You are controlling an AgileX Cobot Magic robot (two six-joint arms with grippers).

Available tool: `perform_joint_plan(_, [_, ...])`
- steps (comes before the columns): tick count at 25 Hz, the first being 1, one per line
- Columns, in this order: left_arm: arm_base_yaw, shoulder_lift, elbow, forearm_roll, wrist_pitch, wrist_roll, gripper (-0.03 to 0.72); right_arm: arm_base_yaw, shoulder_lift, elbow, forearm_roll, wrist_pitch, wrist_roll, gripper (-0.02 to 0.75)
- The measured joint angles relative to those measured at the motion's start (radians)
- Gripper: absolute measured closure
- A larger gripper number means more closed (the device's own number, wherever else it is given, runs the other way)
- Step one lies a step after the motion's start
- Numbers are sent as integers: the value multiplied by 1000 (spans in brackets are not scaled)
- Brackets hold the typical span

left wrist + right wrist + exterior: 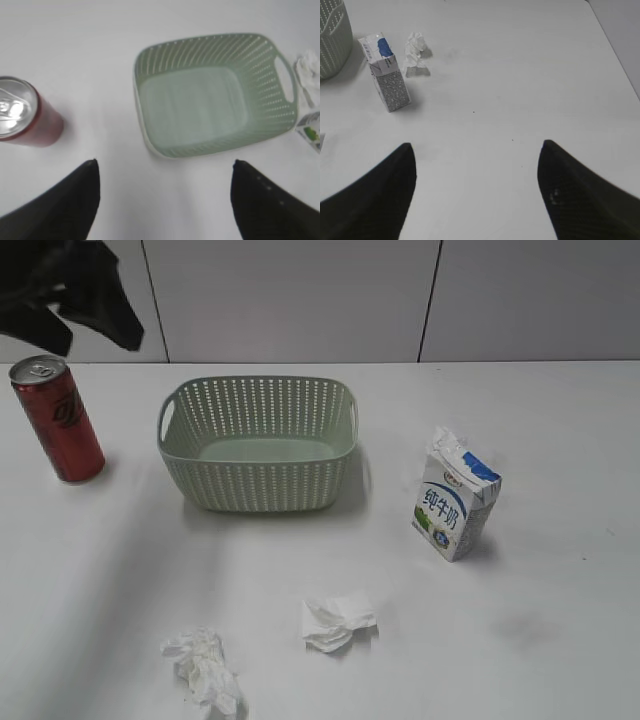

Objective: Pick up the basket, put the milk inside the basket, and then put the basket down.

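Observation:
The sage-green basket [258,445] stands empty on the white table, left of centre; it also shows in the left wrist view [215,95] and at the edge of the right wrist view [331,35]. The milk carton [456,495] stands upright to its right, also in the right wrist view [385,72], with one corner in the left wrist view [310,131]. My left gripper [165,162] is open and empty, high above the table between the can and the basket; part of that arm shows at the top left of the exterior view [70,290]. My right gripper [476,145] is open and empty over bare table, right of the milk.
A red soda can [58,420] stands left of the basket, also in the left wrist view [22,117]. Two crumpled tissues [338,623] [205,665] lie near the front. A grey panelled wall [300,300] runs behind the table.

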Motion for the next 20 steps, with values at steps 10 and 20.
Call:
perform_joint_plan(10, [-29, 267, -3, 29, -149, -3, 81, 0, 0, 0, 0, 0, -1, 164])
perform_joint_plan(20, [-29, 416, -21, 28, -237, -3, 99, 0, 0, 0, 0, 0, -1, 164])
